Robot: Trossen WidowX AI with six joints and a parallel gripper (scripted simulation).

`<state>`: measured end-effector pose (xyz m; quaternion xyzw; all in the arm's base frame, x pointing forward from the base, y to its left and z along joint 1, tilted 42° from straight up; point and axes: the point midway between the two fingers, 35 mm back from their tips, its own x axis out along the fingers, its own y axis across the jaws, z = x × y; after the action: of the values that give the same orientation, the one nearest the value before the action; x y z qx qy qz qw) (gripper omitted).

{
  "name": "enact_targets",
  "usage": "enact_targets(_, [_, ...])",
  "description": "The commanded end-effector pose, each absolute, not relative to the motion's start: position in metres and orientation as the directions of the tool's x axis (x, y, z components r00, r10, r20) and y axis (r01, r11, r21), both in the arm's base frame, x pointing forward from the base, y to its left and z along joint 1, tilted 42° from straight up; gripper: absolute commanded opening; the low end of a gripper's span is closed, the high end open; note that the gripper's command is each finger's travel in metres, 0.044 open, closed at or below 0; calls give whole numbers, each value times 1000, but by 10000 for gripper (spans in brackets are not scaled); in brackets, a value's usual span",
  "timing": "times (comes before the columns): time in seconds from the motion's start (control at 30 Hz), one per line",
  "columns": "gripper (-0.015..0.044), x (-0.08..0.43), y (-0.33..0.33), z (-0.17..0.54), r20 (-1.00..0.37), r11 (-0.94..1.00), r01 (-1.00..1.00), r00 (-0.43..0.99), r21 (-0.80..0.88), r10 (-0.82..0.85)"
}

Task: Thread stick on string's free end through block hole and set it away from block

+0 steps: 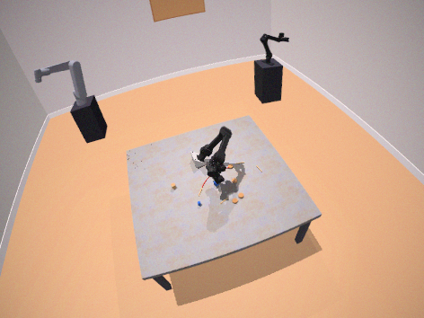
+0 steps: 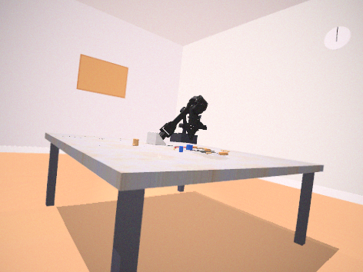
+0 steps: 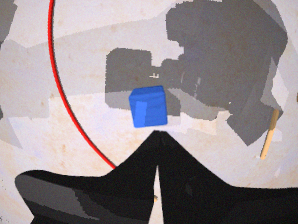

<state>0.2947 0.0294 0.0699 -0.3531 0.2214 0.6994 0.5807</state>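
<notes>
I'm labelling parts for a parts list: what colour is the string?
Red, showing best in the wrist view.

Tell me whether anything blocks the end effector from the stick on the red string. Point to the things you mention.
Nothing visible stands between the end effector (image 1: 218, 181) (image 2: 191, 141) (image 3: 159, 132) and the stick (image 1: 200, 193). The closest thing is a blue block (image 1: 216, 183) (image 2: 189, 147) (image 3: 150, 111), just ahead of the fingertips in the wrist view, where the fingers hide most of the stick.
</notes>
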Motion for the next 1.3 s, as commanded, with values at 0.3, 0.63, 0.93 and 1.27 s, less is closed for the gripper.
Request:
enact_targets(0.3, [263,303,-3,45,-765,338,-873,-59,351,642])
enact_targets(0.63, [440,299,-43,10,-766,769,24,-70,638,638])
enact_targets(0.93, [440,294,-59,-6,-753,681,492,-74,542,654])
enact_targets(1.27, [440,294,-59,-6,-753,681,492,-74,542,654])
